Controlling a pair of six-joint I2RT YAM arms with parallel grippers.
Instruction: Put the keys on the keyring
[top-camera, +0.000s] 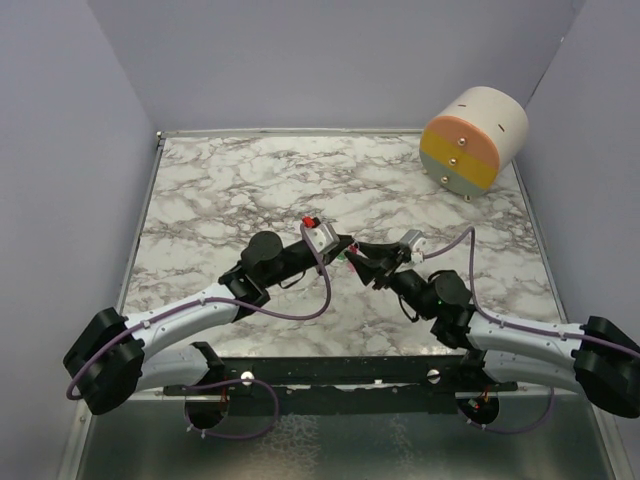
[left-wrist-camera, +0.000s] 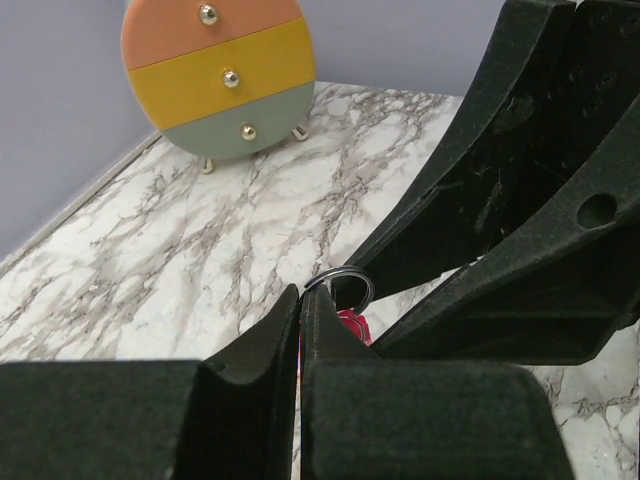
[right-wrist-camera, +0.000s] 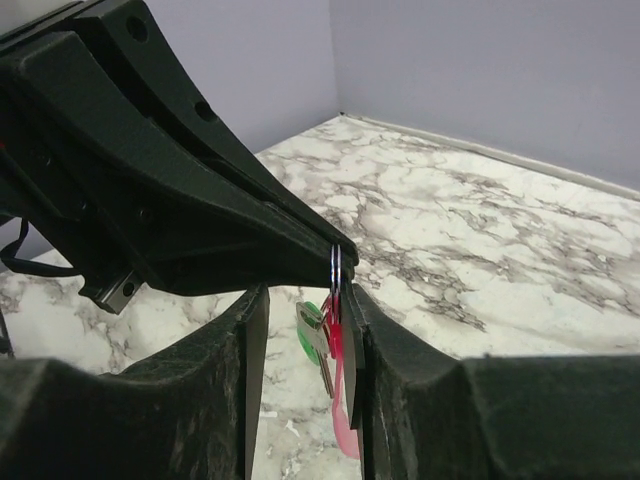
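Observation:
My left gripper (top-camera: 347, 254) (left-wrist-camera: 302, 293) is shut on the metal keyring (left-wrist-camera: 345, 275), pinching it at its fingertips above the middle of the marble table (top-camera: 250, 190). In the right wrist view the keyring (right-wrist-camera: 336, 266) hangs edge-on from the left gripper's black fingertips. The short green key (right-wrist-camera: 311, 330) and the longer pink-red key (right-wrist-camera: 346, 400) dangle from it. My right gripper (top-camera: 364, 263) (right-wrist-camera: 305, 305) is open, its fingers on either side of the hanging keys, with the pink-red key close against its right finger (right-wrist-camera: 375, 340). A bit of the pink-red key (left-wrist-camera: 353, 326) shows in the left wrist view.
A round cabinet (top-camera: 475, 140) (left-wrist-camera: 220, 75) with pink, yellow and grey-green drawers stands at the back right corner. Purple walls close in the table on three sides. The left wrist's grey box carries a small red knob (top-camera: 310, 221). The two arms meet mid-table.

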